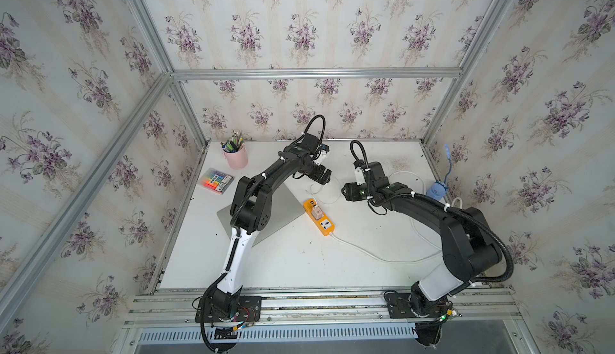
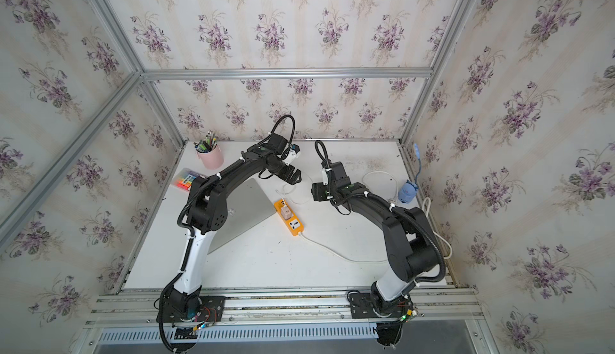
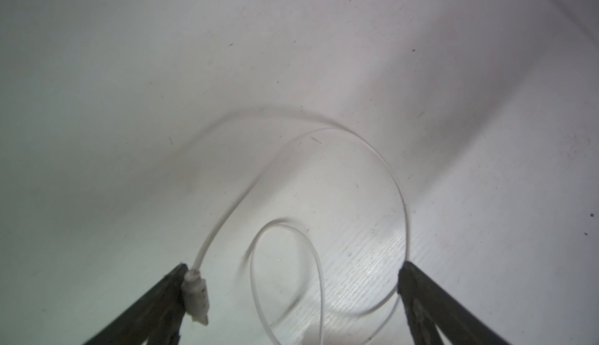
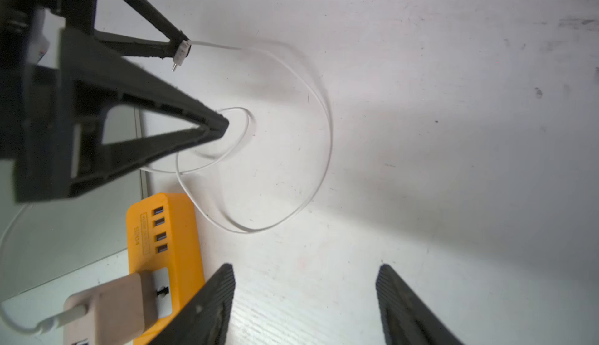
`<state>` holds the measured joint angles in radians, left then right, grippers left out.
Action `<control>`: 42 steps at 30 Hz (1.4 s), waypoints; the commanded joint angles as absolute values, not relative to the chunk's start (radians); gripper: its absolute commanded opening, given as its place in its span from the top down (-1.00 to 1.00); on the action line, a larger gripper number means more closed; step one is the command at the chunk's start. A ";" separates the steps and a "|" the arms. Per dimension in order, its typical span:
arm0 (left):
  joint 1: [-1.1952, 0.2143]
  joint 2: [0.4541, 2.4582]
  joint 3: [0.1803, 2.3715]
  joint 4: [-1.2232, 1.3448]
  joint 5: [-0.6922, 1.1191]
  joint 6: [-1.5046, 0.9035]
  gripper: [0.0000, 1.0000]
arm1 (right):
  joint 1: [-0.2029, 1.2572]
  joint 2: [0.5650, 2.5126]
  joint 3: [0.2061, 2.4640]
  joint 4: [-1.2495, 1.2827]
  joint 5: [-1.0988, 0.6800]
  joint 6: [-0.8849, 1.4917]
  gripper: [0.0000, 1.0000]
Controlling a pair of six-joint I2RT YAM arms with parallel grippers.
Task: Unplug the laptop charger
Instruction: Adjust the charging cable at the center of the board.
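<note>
1. Laptop charger point(image 1: 316, 213): a small pinkish-beige, cube-shaped plastic plug adapter with rounded edges. It sits plugged into the long orange plastic power strip point(image 1: 325, 227).
2. Location: the strip lies slantwise near the middle of the white tabletop point(image 1: 299, 262), just beside a corner of the flat silver-grey laptop point(image 1: 286, 207). The charger sits mid-strip, between a row of 4 USB ports and 1 free socket. The thick white cord point(image 1: 386, 261) leaves the strip at the end nearer the front edge.
3. Thin white cable point(image 4: 325, 139): it enters the charger's side and runs in 2 loose loops over the tabletop, on the far-edge side of the strip. It ends in a small white connector point(image 3: 196, 294).
4. Left gripper point(image 3: 293, 265): the jaws are spread wide above the cable loops and clamp nothing. The connector rests against the inner face of 1 fingertip. This gripper is apart from the charger, on its far-edge side.
5. Right gripper point(image 4: 306, 267): the jaws stand apart, with only bare tabletop between them. In the right wrist view the charger lies outside that gap, just beside 1 ribbed black finger point(image 4: 207, 301). That finger does not touch the strip. In both top views this gripper is near the charger, toward the far right corner, and the 2 are apart.
</note>
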<state>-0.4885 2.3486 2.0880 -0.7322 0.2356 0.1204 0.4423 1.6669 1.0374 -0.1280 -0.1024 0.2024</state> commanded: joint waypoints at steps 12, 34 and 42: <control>-0.443 2.284 2.033 -0.802 0.561 0.203 -0.99 | 0.414 1.907 1.197 0.045 -0.132 0.082 -0.26; -0.430 2.280 2.042 -0.771 0.611 0.157 -0.99 | 0.414 2.021 1.269 0.095 -0.354 0.054 0.41; -0.425 2.277 2.018 -0.738 0.481 0.155 -0.99 | 0.413 1.935 1.209 0.104 -0.308 0.055 1.00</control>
